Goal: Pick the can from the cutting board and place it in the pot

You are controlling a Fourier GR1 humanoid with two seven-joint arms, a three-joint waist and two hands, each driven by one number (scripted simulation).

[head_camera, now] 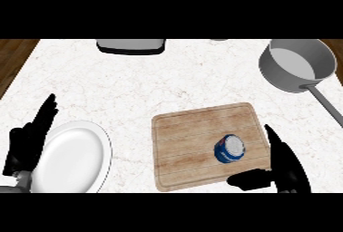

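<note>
Head view of the bench at the start of a pick-and-place. At the far left, the left hand rested open with its fingers straight and pointing away from the robot, holding nothing; it appeared idle, parked clear of the working area. Just to the right of that hand, with the rim apparently meeting or overlapping its fingers, lay a white plate, which plays no part in the task. Well beyond the left hand, at the far edge, sat a grey object only partly in view and not identifiable. Between the two hands lay the wooden cutting board, and on it, just to the left of the right hand and slightly ahead of its thumb, stood the can, upright, blue-sided with a pale top, untouched. The right hand was open at the board's right edge, fingers straight and directed forward, thumb spread leftward over the board's near right corner; this pose left a gap facing the can, which suggests an approach from the side so that fingers and thumb could close around it. Contact had not yet been made. Far ahead of the right hand and slightly to its right stood the grey pot, its handle running back toward the robot's right. Its position on the same side as the working hand favours a single-handed lift and forward carry, judged from the layout alone.
</note>
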